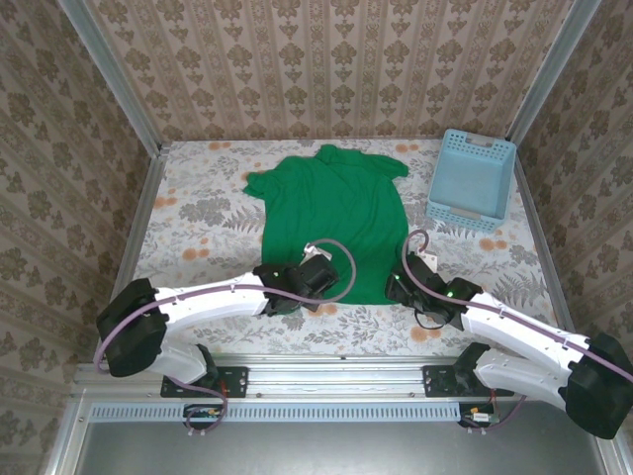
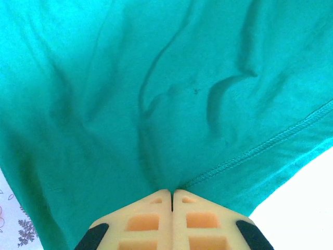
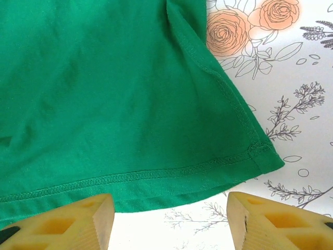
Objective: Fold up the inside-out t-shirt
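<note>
Currently lying: inside-out t-shirt (image 1: 336, 213) spread flat on the floral counter (image 1: 198, 223), collar toward the far wall, hem toward the arms.
Grip, left: left gripper (image 2: 172, 194) has its fingers pressed together, clamped on a pinch of green cloth just inside the near left hem; creases fan out from the pinch.
Grip, right: right gripper (image 3: 169, 198) has its fingers apart, straddling the near right hem (image 3: 156, 174) beside its corner; nothing clamped.
Reason (judged): taking both near corners would let the hem be lifted and carried toward the collar for a first fold; the left side looks ready, the right has yet to close.
Surroundings: light blue lattice basket (image 1: 480, 145) at far right, well apart from the shirt.
Count: one t-shirt; one basket; two grippers.
</note>
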You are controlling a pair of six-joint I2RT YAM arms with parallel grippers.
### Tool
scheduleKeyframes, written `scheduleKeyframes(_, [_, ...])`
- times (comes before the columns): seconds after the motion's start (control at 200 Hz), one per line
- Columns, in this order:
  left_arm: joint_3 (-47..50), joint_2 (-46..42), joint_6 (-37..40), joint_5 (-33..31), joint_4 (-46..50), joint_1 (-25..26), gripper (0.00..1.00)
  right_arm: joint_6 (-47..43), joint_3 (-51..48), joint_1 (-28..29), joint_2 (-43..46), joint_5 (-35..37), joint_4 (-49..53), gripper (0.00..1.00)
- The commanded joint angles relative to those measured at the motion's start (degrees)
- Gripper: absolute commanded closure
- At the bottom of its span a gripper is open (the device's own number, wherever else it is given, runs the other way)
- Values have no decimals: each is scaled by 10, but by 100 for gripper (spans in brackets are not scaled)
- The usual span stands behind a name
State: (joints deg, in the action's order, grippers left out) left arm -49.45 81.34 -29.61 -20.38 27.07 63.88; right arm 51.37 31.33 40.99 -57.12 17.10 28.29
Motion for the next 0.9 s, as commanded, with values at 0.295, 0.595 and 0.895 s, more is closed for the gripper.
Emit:
scheduleKeyframes(0.295, [38,-30,-7,87,-47,-46,97,-21,-5,41,-34,-2,-49,39])
scheduleKeyframes(0.595, [14,-121,-17,116,-56,-68,98,-66,-12,81,-33,-13,-129,39])
scheduleKeyframes(0.895, [-23,-154,-27,216,-59,-139,99,-174,-30,178,-115,-11,-419,38])
